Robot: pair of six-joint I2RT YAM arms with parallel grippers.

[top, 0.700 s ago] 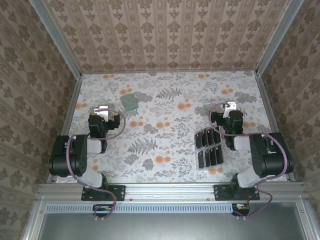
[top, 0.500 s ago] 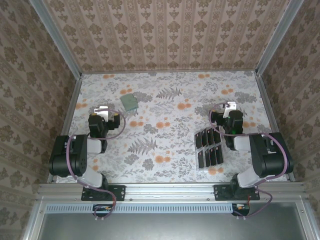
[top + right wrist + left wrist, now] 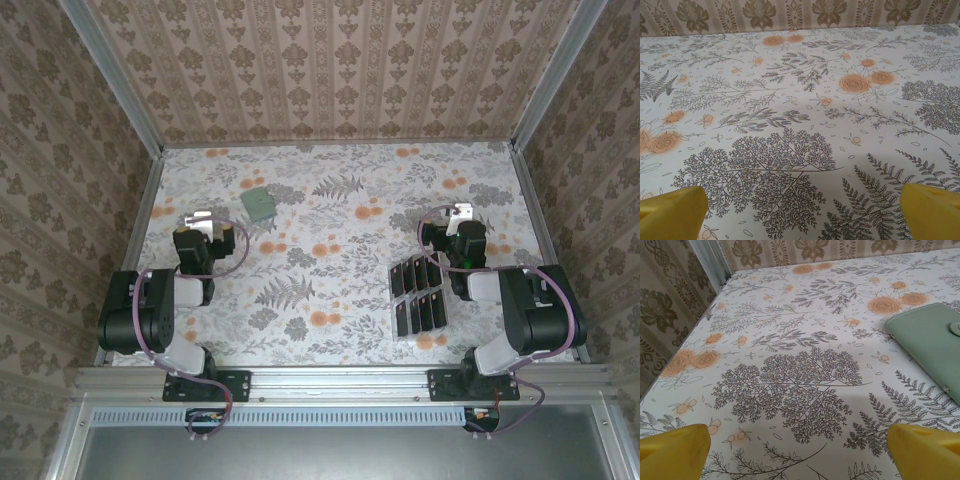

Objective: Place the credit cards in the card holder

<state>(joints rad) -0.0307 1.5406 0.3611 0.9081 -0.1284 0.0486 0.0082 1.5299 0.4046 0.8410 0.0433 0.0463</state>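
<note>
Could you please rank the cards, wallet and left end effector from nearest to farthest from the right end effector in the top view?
From the right end effector:
1. Cards: close by, toward its base.
2. Wallet: well off to its left.
3. Left end effector: beyond the wallet, leftmost.

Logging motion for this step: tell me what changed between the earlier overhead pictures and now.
The left gripper swung slightly toward the left edge of the table, jaws open and empty. The right gripper, the green wallet and the two rows of black cards stayed put; nothing was grasped or released.
</note>
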